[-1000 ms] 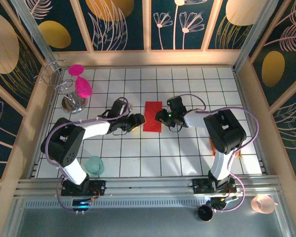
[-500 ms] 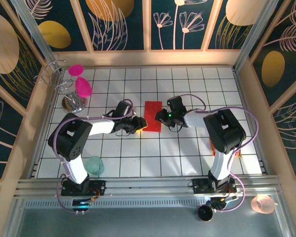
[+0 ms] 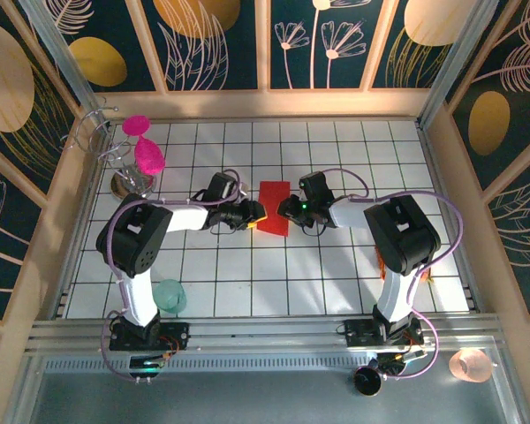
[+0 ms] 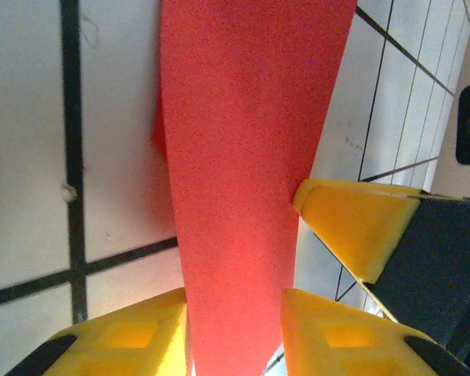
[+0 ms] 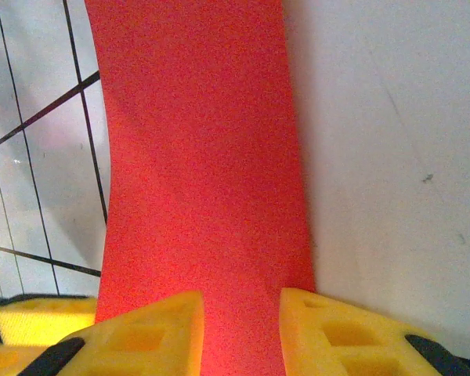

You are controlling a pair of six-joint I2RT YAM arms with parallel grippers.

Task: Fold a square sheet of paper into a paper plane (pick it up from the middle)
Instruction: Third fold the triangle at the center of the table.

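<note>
The red paper [image 3: 274,206] lay on the table [image 3: 353,265], long axis running near to far; the left tool [image 3: 255,215] was at its left edge, the right tool [image 3: 288,210] at its right edge.

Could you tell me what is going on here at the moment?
Two robot arms are working on a red sheet of paper on the tiled table. The left gripper is at its left edge, the right gripper at its right edge, paper running between each one's fingers; whether they clamp it is unclear. It is a plain rectangle, no plane yet.
</note>
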